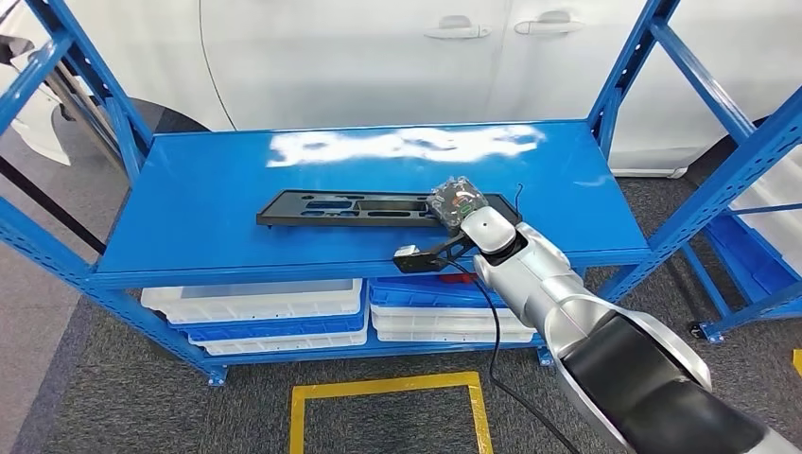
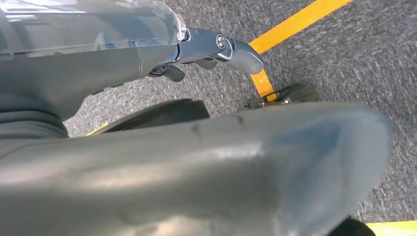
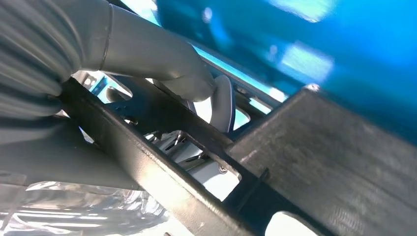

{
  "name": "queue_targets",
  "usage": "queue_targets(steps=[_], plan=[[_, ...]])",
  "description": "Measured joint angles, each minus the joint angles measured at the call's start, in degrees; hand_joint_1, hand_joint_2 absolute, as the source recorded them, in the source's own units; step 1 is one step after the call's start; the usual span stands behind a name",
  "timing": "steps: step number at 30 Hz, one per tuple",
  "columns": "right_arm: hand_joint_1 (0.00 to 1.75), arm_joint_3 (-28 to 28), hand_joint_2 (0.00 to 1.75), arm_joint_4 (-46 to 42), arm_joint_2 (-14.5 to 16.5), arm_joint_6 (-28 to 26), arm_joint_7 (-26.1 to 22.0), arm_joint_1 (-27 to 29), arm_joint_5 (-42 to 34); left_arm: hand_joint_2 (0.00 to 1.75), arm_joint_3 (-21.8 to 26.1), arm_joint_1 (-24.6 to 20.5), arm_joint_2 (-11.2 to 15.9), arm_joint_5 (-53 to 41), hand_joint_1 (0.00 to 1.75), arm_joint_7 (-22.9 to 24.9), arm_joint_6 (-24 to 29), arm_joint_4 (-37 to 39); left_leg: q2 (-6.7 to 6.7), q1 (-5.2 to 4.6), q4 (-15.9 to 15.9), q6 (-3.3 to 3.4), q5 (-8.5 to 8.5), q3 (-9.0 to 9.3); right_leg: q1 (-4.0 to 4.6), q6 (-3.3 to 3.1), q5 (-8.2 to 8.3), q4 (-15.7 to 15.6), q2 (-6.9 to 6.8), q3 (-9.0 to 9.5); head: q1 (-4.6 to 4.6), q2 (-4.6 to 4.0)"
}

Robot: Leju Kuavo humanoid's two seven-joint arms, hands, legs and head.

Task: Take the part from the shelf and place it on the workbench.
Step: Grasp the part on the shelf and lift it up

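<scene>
A long flat black part [image 1: 345,208] with cut-outs lies on the blue shelf [image 1: 208,189], lengthwise along its middle. My right hand [image 1: 461,203] covers the part's right end. In the right wrist view the grey thumb [image 3: 162,59] lies over a black bar of the part [image 3: 162,172] and a dark finger [image 3: 223,101] curls behind it, so the hand grips that end. My left hand [image 2: 162,162] hangs by my side above the grey floor, its fingers [image 2: 236,51] loosely apart and holding nothing.
Blue shelf uprights [image 1: 629,66] stand at both sides. White and blue bins [image 1: 274,312] are stacked on the lower level. A white car [image 1: 378,57] stands right behind the shelf. A yellow floor outline [image 1: 388,386] lies in front.
</scene>
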Motion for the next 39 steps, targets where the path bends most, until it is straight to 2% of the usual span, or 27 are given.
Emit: queue_targets(steps=[2,4,5,6,7,8,10,11,12,13,15,17,18,20,21,22,23,24,26,28,31,33,34,36,37,38,39], plan=[[1.75,-1.28,1.75,-0.33,-0.03,-2.22,-3.01,0.10,-3.65,0.00,0.00,-0.02,-0.03,0.20,0.00,-0.75,-0.97,0.00,0.02,0.22,-0.45,0.67,0.34,0.15,-0.13,0.65,-1.21,1.46,-0.04,-0.66,0.00,0.00],[1.75,-3.37,1.75,-1.75,-0.06,-5.26,-8.20,0.42,-9.19,0.00,0.00,-0.02,-0.06,0.66,0.00,-2.23,-2.49,0.00,0.09,0.30,-0.66,1.00,0.51,0.17,-0.35,1.14,-4.56,7.37,-0.10,-3.40,0.00,0.00],[1.75,-4.62,1.75,-3.19,-0.11,-5.91,-11.35,0.74,-12.85,0.44,0.01,0.03,-0.07,0.92,0.00,-3.00,-3.02,0.00,0.11,0.29,-0.64,1.06,0.50,0.13,-0.43,1.32,-6.32,11.37,-0.11,-5.32,0.00,0.00],[1.75,-5.99,1.75,-5.43,-0.20,-5.31,-14.58,1.28,-17.44,0.87,0.02,0.11,-0.07,1.23,0.00,-3.71,-3.31,0.00,0.11,0.29,-0.61,1.08,0.48,0.13,-0.55,1.47,-7.32,14.62,-0.12,-6.93,0.00,0.00],[1.75,-7.49,1.75,-8.63,-0.34,-3.37,-17.42,1.99,-22.98,1.31,0.03,0.20,-0.07,1.49,0.00,-4.29,-3.41,0.00,0.09,0.31,-0.55,1.05,0.43,0.13,-0.66,1.57,-7.22,16.06,-0.14,-7.76,0.00,0.00],[1.75,-9.09,1.75,-12.66,-0.57,-0.22,-19.78,2.79,-29.46,1.75,0.05,0.29,-0.07,1.76,0.00,-4.74,-3.35,0.00,0.06,0.35,-0.44,0.99,0.35,0.14,-0.79,1.61,-6.05,15.33,-0.16,-7.55,0.00,0.00],[1.75,-12.46,1.75,-23.34,-1.49,10.44,-22.21,4.28,-46.78,1.75,0.15,0.43,-0.07,2.58,0.00,-5.39,-2.95,0.00,-0.14,0.42,-0.07,0.72,0.03,0.10,-1.06,1.60,-2.05,8.42,-0.28,-4.59,0.00,0.00],[1.75,-14.10,1.75,-29.38,-2.16,16.90,-21.82,4.77,-57.55,1.75,0.24,0.50,-0.07,3.08,0.00,-5.63,-2.69,0.00,-0.33,0.33,0.23,0.51,-0.16,-0.03,-1.05,1.52,-0.67,4.79,-0.32,-2.94,0.00,0.00],[1.75,-15.80,1.75,-35.71,-2.94,23.24,-20.20,4.98,-69.72,1.75,0.34,0.64,-0.04,3.58,0.00,-5.85,-2.44,0.00,-0.54,0.24,0.42,0.27,-0.28,-0.19,-0.98,1.35,0.04,2.27,-0.35,-1.83,0.00,0.00],[1.75,-17.49,1.75,-41.74,-3.66,28.33,-17.08,4.81,-82.14,1.75,0.46,0.87,-0.02,4.05,0.00,-6.02,-2.21,0.00,-0.73,0.17,0.54,-0.01,-0.37,-0.33,-0.83,1.10,0.05,1.10,-0.37,-1.35,0.00,0.00],[1.75,-20.32,1.75,-50.97,-4.62,33.77,-9.29,3.04,-102.55,1.75,0.70,1.43,0.03,4.83,0.00,-6.34,-1.83,0.01,-0.93,0.13,0.44,-0.63,-0.48,-0.34,-0.69,0.35,-0.14,0.88,-0.36,-1.19,0.00,0.00],[1.75,-21.80,1.75,-56.44,-5.22,35.49,-3.21,0.28,-113.43,1.75,1.12,1.70,0.11,5.47,0.00,-6.68,-1.61,0.03,-0.70,0.20,1.58,-1.23,-1.66,-0.58,-0.88,-0.52,0.03,0.40,-0.34,-0.86,0.00,0.00],[1.75,-22.06,1.75,-58.22,-5.45,35.76,-1.66,-0.87,-115.70,1.75,1.35,1.67,0.15,5.72,0.00,-6.80,-1.57,0.04,-0.55,0.24,3.71,-1.45,-3.09,-1.36,-1.00,-0.92,0.14,0.15,-0.29,-0.70,0.00,0.00],[1.75,-22.11,1.75,-60.64,-5.86,35.94,-1.14,-2.07,-116.91,1.75,1.70,1.54,0.22,6.03,0.00,-6.95,-1.56,0.04,-0.33,0.32,10.87,-1.70,-6.68,-4.32,-0.90,-1.36,0.18,0.07,-0.09,-0.54,0.00,0.00],[1.75,-21.93,1.75,-61.42,-6.10,35.96,-1.42,-2.24,-116.99,1.75,1.79,1.49,0.24,6.12,0.00,-6.98,-1.56,0.04,-0.31,0.34,14.22,-1.76,-7.83,-5.83,-0.80,-1.40,0.17,0.11,0.02,-0.50,0.00,0.00],[1.75,-21.69,1.75,-62.12,-6.42,35.97,-1.74,-2.28,-117.04,1.75,1.84,1.47,0.26,6.20,0.00,-6.99,-1.55,0.04,-0.29,0.34,16.10,-1.76,-8.08,-6.74,-0.68,-1.43,0.15,0.17,0.09,-0.47,0.00,0.00],[1.75,-21.44,1.75,-62.70,-6.73,35.97,-1.97,-2.30,-117.06,1.75,1.87,1.47,0.26,6.23,0.00,-7.00,-1.55,0.05,-0.25,0.33,15.63,-1.66,-7.17,-6.61,-0.56,-1.44,0.11,0.25,0.12,-0.44,0.00,0.00],[1.75,-21.23,1.75,-63.27,-7.01,35.93,-2.15,-2.35,-117.09,1.75,1.91,1.46,0.27,6.25,0.00,-7.00,-1.54,0.05,-0.21,0.31,13.24,-1.46,-5.50,-5.55,-0.44,-1.43,0.06,0.35,0.14,-0.39,0.00,0.00],[1.75,-21.05,1.75,-64.14,-7.39,35.88,-2.38,-2.54,-117.15,1.75,1.95,1.41,0.33,6.25,0.00,-7.00,-1.51,0.07,-0.11,0.15,5.57,-0.87,-2.01,-1.88,-0.17,-1.28,-0.06,0.49,0.14,-0.30,0.00,0.00],[1.75,-20.99,1.75,-64.60,-7.70,35.84,-2.48,-2.71,-117.23,1.75,1.97,1.31,0.39,6.25,0.00,-7.02,-1.50,0.08,-0.08,-0.11,1.18,-0.35,-0.85,0.19,0.01,-0.83,-0.03,0.53,0.12,-0.36,0.00,0.00],[1.75,-20.89,1.75,-64.88,-8.14,36.22,-1.93,-2.86,-118.99,1.75,2.02,1.30,0.45,6.36,0.00,-7.09,-1.40,0.09,-0.10,-0.10,0.22,0.41,-0.49,0.37,-0.04,0.11,0.12,0.43,0.08,-0.44,0.00,0.00],[1.75,-20.75,1.75,-65.02,-8.47,36.72,-0.54,-3.20,-122.62,1.75,2.20,1.28,0.45,6.58,0.00,-7.31,-1.14,0.09,-0.02,0.17,-0.36,1.02,-0.01,0.51,-0.11,0.65,-1.55,2.61,0.04,-1.40,0.00,0.00],[1.75,-20.62,1.75,-65.17,-8.64,36.81,0.21,-3.36,-124.66,1.75,2.36,1.29,0.45,6.76,0.00,-7.45,-1.00,0.09,0.04,0.23,-0.49,1.18,0.12,0.54,-0.23,0.86,-3.25,5.35,0.02,-2.60,0.00,0.00],[1.75,-20.25,1.75,-65.63,-9.02,36.49,1.28,-3.51,-127.93,1.75,2.72,1.45,0.45,7.14,0.00,-7.70,-0.78,0.09,0.09,0.22,-0.51,1.28,0.15,0.48,-0.38,1.27,-6.76,12.92,0.00,-6.01,0.00,0.00],[1.75,-20.05,1.75,-65.94,-9.21,36.11,1.60,-3.49,-128.88,1.75,2.92,1.59,0.45,7.32,0.00,-7.78,-0.70,0.09,0.09,0.22,-0.48,1.28,0.15,0.48,-0.50,1.43,-7.49,15.58,-0.01,-7.20,0.00,0.00],[1.75,-19.86,1.75,-66.36,-9.43,35.58,1.89,-3.49,-129.48,1.75,3.09,1.75,0.45,7.43,0.00,-7.84,-0.61,0.09,0.09,0.24,-0.42,1.27,0.13,0.47,-0.64,1.55,-7.16,16.31,-0.04,-7.53,0.00,0.00],[1.75,-19.70,1.75,-66.88,-9.63,34.98,2.15,-3.54,-129.76,1.75,3.20,1.90,0.45,7.51,0.00,-7.88,-0.53,0.09,0.06,0.25,-0.32,1.20,0.08,0.48,-0.80,1.60,-5.74,14.55,-0.07,-6.66,0.00,0.00]])
